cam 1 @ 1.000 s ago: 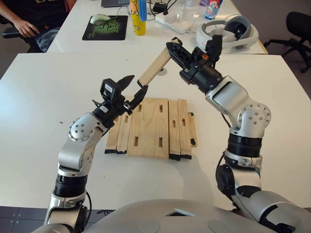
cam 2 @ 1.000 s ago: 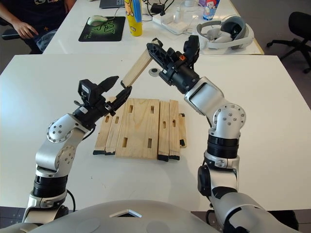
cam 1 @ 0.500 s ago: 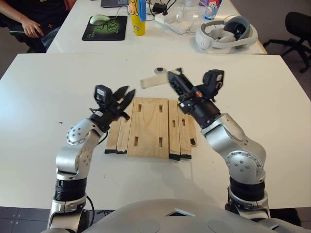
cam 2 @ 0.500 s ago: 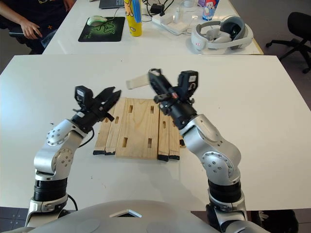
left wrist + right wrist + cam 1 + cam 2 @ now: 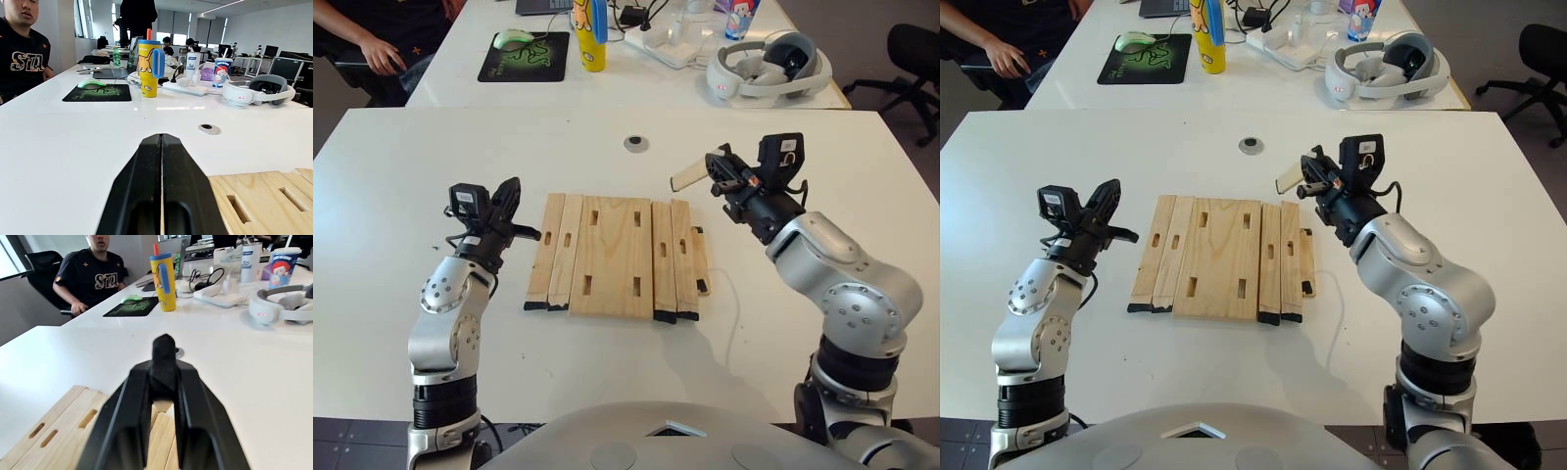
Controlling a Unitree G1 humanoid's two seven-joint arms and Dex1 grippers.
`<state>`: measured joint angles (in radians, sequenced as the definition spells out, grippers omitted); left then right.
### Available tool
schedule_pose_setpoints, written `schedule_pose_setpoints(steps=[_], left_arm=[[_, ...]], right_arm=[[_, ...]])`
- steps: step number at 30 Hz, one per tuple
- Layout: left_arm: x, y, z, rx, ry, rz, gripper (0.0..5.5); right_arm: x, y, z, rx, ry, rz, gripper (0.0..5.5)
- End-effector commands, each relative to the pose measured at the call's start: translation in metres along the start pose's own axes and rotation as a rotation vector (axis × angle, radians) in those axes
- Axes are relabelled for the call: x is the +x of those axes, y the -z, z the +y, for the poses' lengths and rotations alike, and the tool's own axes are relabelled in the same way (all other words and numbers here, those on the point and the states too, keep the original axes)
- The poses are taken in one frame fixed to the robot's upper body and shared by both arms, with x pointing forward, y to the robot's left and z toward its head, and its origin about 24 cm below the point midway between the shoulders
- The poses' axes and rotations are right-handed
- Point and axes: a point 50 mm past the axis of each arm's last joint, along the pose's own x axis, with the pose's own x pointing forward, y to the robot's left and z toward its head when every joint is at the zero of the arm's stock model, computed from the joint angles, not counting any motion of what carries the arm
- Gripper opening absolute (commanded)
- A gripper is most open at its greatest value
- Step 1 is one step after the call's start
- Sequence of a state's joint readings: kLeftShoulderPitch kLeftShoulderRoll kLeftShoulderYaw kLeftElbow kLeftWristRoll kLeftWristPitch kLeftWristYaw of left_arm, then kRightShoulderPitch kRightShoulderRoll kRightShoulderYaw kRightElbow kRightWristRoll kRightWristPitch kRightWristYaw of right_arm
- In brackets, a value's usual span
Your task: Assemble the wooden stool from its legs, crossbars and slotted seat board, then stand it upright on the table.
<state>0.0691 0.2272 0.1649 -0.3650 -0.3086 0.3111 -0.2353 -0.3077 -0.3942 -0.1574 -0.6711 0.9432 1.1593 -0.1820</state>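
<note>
Right claw (image 5: 716, 170) around wooden bar (image 5: 686, 178)

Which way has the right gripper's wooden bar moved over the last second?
Yes: the wooden bar in the right gripper came down and toward the robot's right, from over the table grommet to right of it.

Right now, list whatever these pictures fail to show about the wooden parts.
Right wrist view: the right claw covers nearly all of the wooden bar it holds.
Left wrist view: the left claw and the picture's edge cut off the boards.
Head views: the boards' undersides lie flat against the table.
</note>
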Motion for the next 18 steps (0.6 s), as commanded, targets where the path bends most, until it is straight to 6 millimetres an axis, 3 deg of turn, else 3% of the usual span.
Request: schedule_pose_setpoints(steps=[1,5,12,18], left_arm=[[-0.008,0.011,-0.005,0.021,-0.076,0.008,0.0],[-0.01,0.019,-0.007,0.035,-0.145,0.02,0.0],[-0.015,0.021,-0.007,0.036,-0.189,0.025,0.0],[-0.018,0.016,-0.004,0.052,-0.178,0.028,0.0]], right_arm=[[-0.004,-0.006,-0.004,-0.084,-0.046,0.179,0.42],[-0.008,0.005,-0.003,-0.064,-0.092,0.31,0.42],[-0.008,0.038,-0.008,0.273,-0.099,0.359,0.42],[-0.015,0.043,-0.004,0.395,0.013,0.366,0.42]])
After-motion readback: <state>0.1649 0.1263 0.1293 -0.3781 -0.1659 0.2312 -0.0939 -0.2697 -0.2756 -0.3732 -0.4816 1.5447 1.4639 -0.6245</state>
